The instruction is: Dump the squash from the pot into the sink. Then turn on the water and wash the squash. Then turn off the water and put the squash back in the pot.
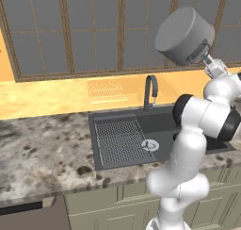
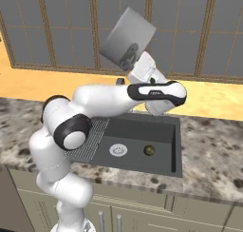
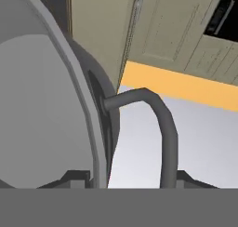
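1. The sink (image 2: 176,145) lies below as the catch basin.
2. The pot (image 1: 184,36) hangs high above it, tipped far over to empty out.
3. The gripper (image 2: 132,60) is clamped on the pot's rim by a loop handle.
4. The squash (image 2: 149,150) sits in the basin beside the drain (image 2: 118,150).

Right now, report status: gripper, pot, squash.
Gripper shut on pot rim, pot tipped high above sink. Squash lying in basin beside drain. Nothing obstructing.
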